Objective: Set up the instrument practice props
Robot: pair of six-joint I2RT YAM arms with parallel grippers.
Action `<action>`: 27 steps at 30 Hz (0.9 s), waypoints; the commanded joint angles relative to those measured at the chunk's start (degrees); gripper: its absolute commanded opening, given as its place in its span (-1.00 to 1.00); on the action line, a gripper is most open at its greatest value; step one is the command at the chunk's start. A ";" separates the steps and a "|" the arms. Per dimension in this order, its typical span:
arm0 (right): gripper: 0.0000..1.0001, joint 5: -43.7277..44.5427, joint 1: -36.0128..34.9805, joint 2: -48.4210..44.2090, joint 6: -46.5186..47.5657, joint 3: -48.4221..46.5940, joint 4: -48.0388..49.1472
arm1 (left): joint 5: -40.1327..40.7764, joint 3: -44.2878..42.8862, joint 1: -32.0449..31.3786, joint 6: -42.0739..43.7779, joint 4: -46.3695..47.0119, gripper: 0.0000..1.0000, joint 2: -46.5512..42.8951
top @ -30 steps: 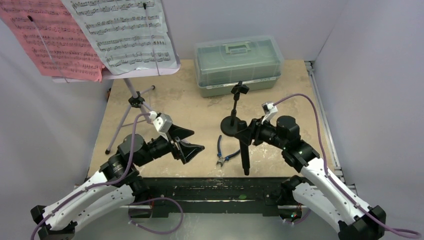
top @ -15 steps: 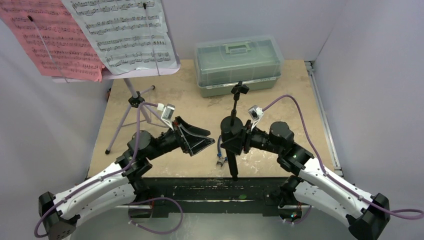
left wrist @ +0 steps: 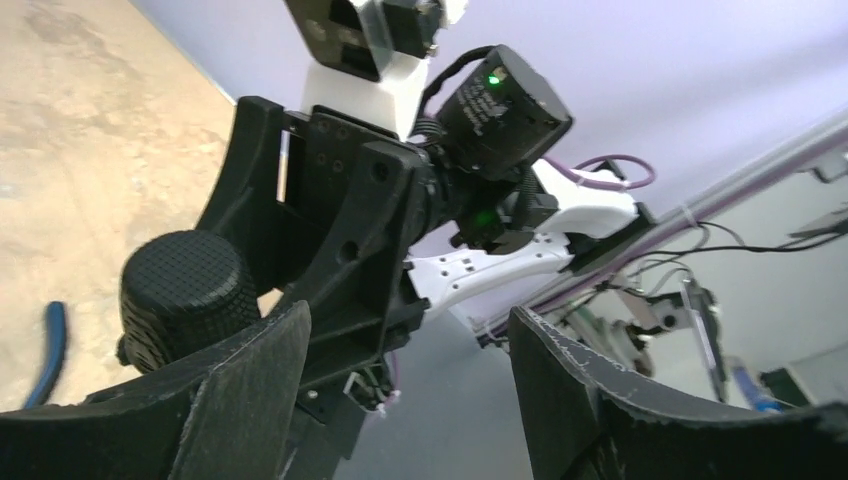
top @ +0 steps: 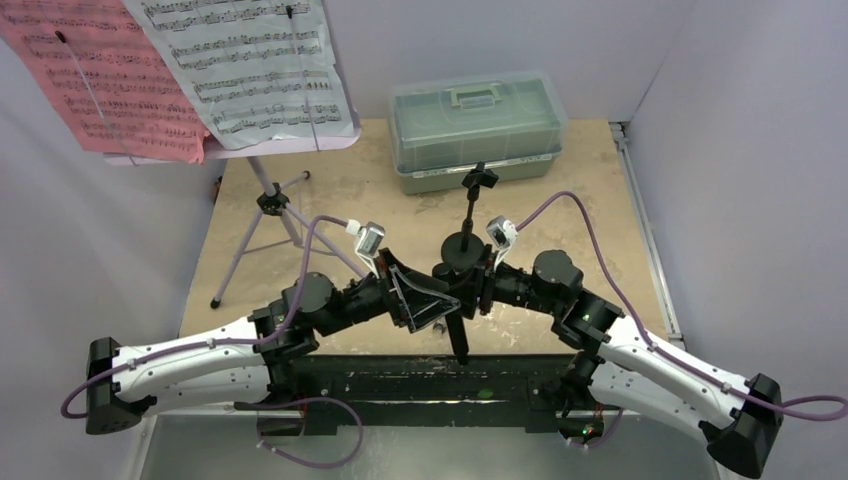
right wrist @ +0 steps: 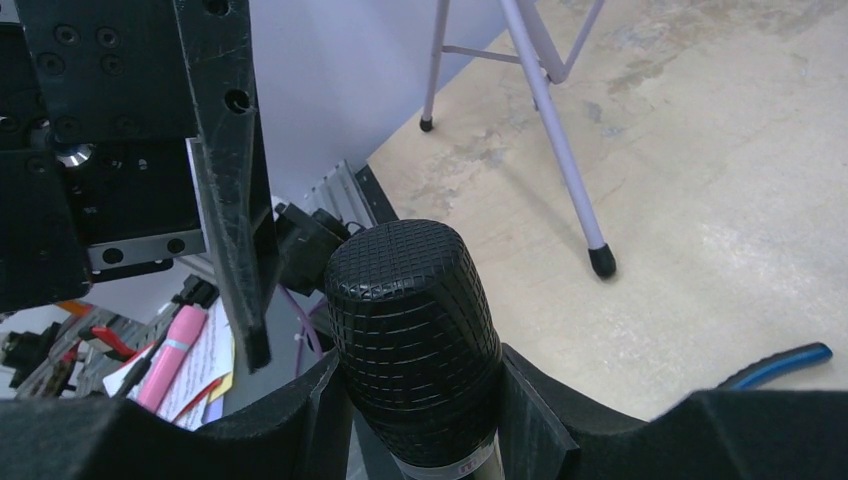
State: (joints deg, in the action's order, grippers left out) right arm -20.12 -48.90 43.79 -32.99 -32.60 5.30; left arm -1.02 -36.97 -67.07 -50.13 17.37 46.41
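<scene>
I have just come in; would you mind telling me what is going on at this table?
The right pincer is shut on the black microphone, holding it near the front of the table. The left pincer is open close beside the microphone's head, not gripping it. The microphone is not yet on the black round-based stand, which stands just behind. At back left the lilac music stand already carries the pink sheet and the white sheet.
</scene>
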 commanded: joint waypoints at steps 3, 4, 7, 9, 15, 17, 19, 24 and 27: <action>-1.00 1.14 -3.31 0.67 3.84 -4.47 3.39 | 16.48 -5.57 -4.32 6.53 -9.07 0.30 1.01; -1.00 1.33 -3.69 0.57 4.01 -4.55 3.34 | 18.46 -5.65 -4.44 6.46 -10.23 0.28 0.61; -1.00 1.56 -4.21 0.22 4.44 -4.70 2.85 | 22.04 -5.65 -4.50 7.53 -13.02 0.28 -2.69; -1.00 1.34 -4.46 0.17 4.68 -4.84 2.63 | 24.50 -5.86 -4.49 8.35 -15.53 0.35 -5.56; -1.00 -0.12 -5.14 0.66 5.17 -5.78 3.50 | 24.13 -8.73 -4.47 7.37 -21.76 0.52 -3.59; -1.00 -0.35 -5.36 1.25 5.41 -6.54 3.20 | 21.75 -8.77 -4.47 7.08 -20.46 0.51 -1.22; -1.00 -0.43 -5.55 1.55 5.63 -7.18 2.97 | 20.70 -8.67 -4.49 7.05 -19.39 0.44 0.53; -1.00 0.14 -6.35 1.64 5.74 -7.81 2.70 | 20.89 -8.53 -4.47 7.23 -18.61 0.17 2.09; -1.00 0.51 -6.72 2.01 5.83 -8.06 2.78 | 21.19 -7.98 -4.47 7.14 -18.25 0.12 2.24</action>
State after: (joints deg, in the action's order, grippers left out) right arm -19.42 -54.92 45.84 -28.18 -37.08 4.60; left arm 20.56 -44.42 -71.44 -43.83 -2.26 48.90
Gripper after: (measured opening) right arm 0.507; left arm 0.568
